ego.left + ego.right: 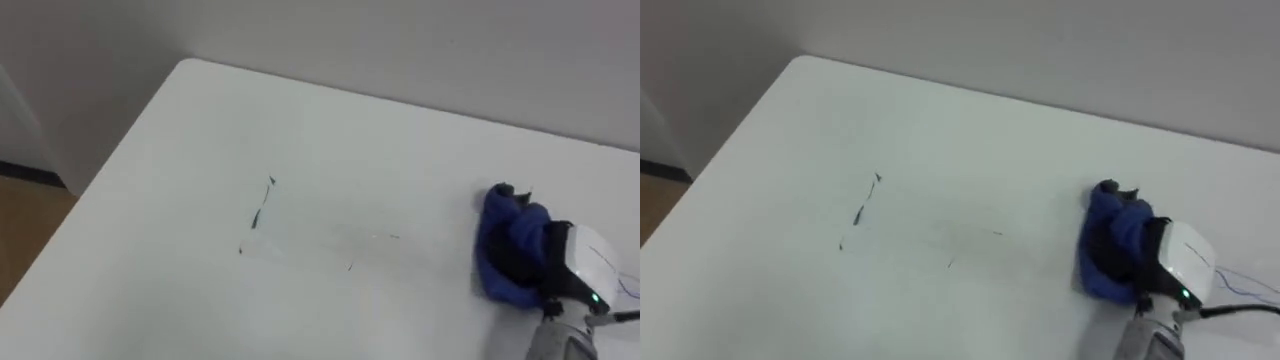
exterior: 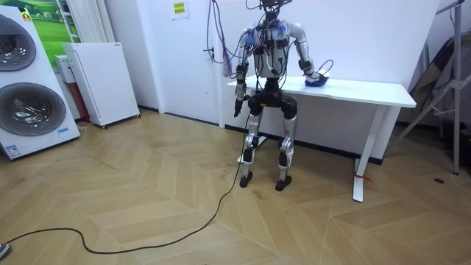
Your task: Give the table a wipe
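The blue cloth (image 1: 505, 235) lies bunched on the white table (image 1: 300, 130), toward its right side as the robot faces it, and the right hand (image 1: 572, 262) sits on top of it with the cloth's folds heaped up around its front. Whether that hand clutches the cloth or merely presses down on it I cannot tell, since the folds cover that part of it. The left hand (image 2: 237, 109) hangs at the robot's side in the room view, too small there to read. The cloth looks soft, light and limp, so it will likely crumple and ride up rather than slide flat unless it is held down from above with a broad, even press (a pinch at one edge would probably just drag a tail behind). The table top looks smooth, so the cloth should glide easily. Thin dark marks (image 1: 262, 210) sit well apart from the cloth, toward the table's left, and judging by them the wiping is not yet finished.
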### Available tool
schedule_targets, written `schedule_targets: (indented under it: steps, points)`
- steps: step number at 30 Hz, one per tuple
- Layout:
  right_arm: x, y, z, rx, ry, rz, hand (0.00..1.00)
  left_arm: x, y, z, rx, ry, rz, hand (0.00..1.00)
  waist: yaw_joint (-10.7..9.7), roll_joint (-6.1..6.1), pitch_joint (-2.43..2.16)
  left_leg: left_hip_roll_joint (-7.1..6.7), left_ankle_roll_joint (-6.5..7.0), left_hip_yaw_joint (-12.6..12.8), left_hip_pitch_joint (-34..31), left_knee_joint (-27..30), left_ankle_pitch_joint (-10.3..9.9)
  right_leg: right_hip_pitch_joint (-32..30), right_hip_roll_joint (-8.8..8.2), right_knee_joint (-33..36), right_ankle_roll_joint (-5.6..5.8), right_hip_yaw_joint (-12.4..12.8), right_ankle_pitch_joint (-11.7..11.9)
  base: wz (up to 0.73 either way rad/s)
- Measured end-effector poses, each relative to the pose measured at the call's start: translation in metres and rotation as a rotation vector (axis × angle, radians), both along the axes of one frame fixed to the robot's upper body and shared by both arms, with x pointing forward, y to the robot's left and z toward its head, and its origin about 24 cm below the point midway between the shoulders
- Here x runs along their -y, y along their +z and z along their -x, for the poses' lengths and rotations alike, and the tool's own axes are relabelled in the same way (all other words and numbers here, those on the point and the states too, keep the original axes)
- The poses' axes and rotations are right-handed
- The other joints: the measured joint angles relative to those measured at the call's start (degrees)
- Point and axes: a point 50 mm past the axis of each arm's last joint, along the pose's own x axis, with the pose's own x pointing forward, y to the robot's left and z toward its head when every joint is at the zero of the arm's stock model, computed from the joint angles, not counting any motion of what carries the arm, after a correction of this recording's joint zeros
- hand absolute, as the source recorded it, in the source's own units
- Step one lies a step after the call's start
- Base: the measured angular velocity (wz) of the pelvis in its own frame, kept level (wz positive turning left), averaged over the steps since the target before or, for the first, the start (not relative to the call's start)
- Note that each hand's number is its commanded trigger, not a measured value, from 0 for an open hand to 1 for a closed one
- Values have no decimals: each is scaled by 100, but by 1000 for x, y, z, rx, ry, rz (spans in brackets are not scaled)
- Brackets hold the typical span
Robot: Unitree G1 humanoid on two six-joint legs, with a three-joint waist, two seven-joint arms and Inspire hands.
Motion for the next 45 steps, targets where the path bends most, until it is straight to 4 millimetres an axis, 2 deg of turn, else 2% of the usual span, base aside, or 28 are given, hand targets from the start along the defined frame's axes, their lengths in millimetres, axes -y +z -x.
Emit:
schedule_targets:
  steps: [1,2,4,7,9,10,12,13,14,15,16,17,18,19,21,24,26,27,29,31,32,34,36,38,41,42,44,45]
  points:
    - [-23,10,-17,20,107,2,100,2,-1,-3,1,-9,4,0,129,7,15,11,8,-54,-57,-52,-3,-110,38,14,-31,30,31,-27]
    - [-35,15,-25,30,154,4,100,2,-1,-4,2,-6,7,0,197,17,36,6,13,-119,-65,-90,-2,-154,61,17,-41,61,41,-18]
    - [-82,29,-46,50,339,4,100,3,-1,-7,-2,-10,7,0,422,36,56,3,17,-311,-181,-94,4,-279,104,22,-79,66,66,3]
    - [-96,33,-49,54,429,28,100,4,-3,3,-27,2,14,0,632,38,52,-20,31,-510,-287,-74,41,-284,90,-27,-60,39,52,32]
    - [-92,27,-43,55,415,-2,100,3,-5,19,-66,22,15,0,534,29,45,-41,43,-557,-268,-29,48,-200,38,-46,-42,-108,42,34]
    - [-86,19,-35,49,394,-21,100,2,-6,29,-92,33,13,0,344,33,47,-45,45,-574,-239,17,49,-64,2,-78,-41,-304,41,47]
    - [-71,5,-17,40,327,-44,100,-1,-6,39,-117,34,-4,0,109,9,31,-55,45,-569,-164,24,49,138,-22,-229,-30,-425,39,49]
    - [-58,-4,-2,45,263,-69,100,-5,-6,45,-132,37,-20,0,-77,-28,10,-86,45,-565,-128,24,49,244,-49,-337,36,-420,12,41]
    - [-49,-9,7,44,224,-76,100,-7,-5,48,-139,37,-33,0,-161,-64,-15,-114,46,-545,-117,24,49,290,-78,-364,85,-419,-19,33]
    - [-26,-16,24,42,137,-69,100,-12,-4,50,-152,24,-62,0,-260,-84,-42,-134,47,-456,-60,22,50,395,-99,-428,106,-405,-25,14]
    - [-2,-23,43,24,37,-54,100,-17,-2,53,-157,33,-85,0,-311,-83,-56,-141,47,-339,41,9,49,511,-114,-442,122,-386,-28,0]
    - [8,-26,52,15,-14,-46,100,-20,-1,54,-158,37,-96,0,-322,-80,-61,-142,50,-276,80,-7,48,557,-114,-438,128,-371,-32,-21]
    - [27,-30,66,-2,-96,-26,100,-25,1,55,-153,45,-110,0,-352,-77,-99,-143,71,-219,154,-5,34,623,-114,-439,138,-331,-38,-24]
    - [41,-32,76,-19,-143,-3,100,-26,3,51,-133,43,-117,0,-394,-64,-108,-145,90,-201,181,1,21,636,-113,-427,140,-299,-39,-19]
    - [52,-33,83,-31,-198,6,100,-27,5,44,-106,38,-119,0,-500,-50,-113,-144,94,-199,194,-6,20,639,-107,-411,141,-280,-36,-5]
    - [52,-33,77,-34,-228,-2,100,-19,4,32,-72,4,-106,0,-477,-28,-117,-129,126,-208,268,-84,5,647,-78,-379,132,-248,-29,-4]
    - [49,-31,69,-40,-229,13,100,-12,4,25,-52,-14,-99,0,-310,-18,-112,-136,162,-231,284,-110,-17,572,-39,-331,122,-109,-22,-32]
    - [40,-31,61,-49,-213,8,100,-9,2,26,-55,-8,-84,0,-170,-20,-110,-133,172,-260,286,-102,-35,501,17,-319,85,20,30,-66]
    - [21,-24,44,-58,-134,-9,100,-5,0,26,-69,-14,-72,0,-1,-25,-103,-124,172,-281,249,-101,-36,366,70,-308,17,89,123,-64]
    - [-24,-10,11,-45,69,-25,100,0,-4,25,-98,-43,-69,0,115,-21,-75,-120,172,-365,172,-109,-36,198,154,-311,-37,214,199,-44]
    - [-38,-7,3,-40,120,-41,100,2,-5,23,-96,-42,-60,0,131,-14,-48,-121,171,-391,160,-109,-34,182,167,-311,-52,224,213,-18]
    - [-77,4,-17,-26,276,-85,100,10,-5,15,-75,-48,-29,0,232,-1,41,-123,169,-487,142,-110,-33,167,199,-307,-79,244,231,4]
    - [-87,8,-22,-21,347,-76,100,13,-5,11,-62,-61,-24,0,322,2,43,-129,168,-587,68,-104,-31,145,194,-314,-66,209,221,23]
    - [-88,10,-24,-12,362,-71,100,12,-5,17,-70,-50,-21,0,349,5,42,-131,171,-591,41,-92,-30,126,185,-325,-54,185,214,12]
    - [-77,2,-12,3,326,-95,100,9,-6,33,-113,-24,-24,0,110,-8,23,-145,177,-589,32,-62,-26,178,138,-342,-23,-20,193,18]
    - [-67,-5,-1,10,290,-97,100,7,-7,42,-136,-23,-34,0,-22,15,28,-153,180,-581,70,-63,-24,263,108,-359,-2,-127,180,40]
    - [-46,-15,18,15,189,-110,100,-1,-5,50,-149,5,-56,0,-318,-18,-19,-184,185,-544,163,-68,-21,424,55,-447,58,-130,142,40]
    - [-24,-22,35,13,86,-104,100,-8,-3,55,-161,26,-84,0,-417,-42,-39,-205,199,-441,228,-81,-12,515,21,-473,99,-113,112,17]
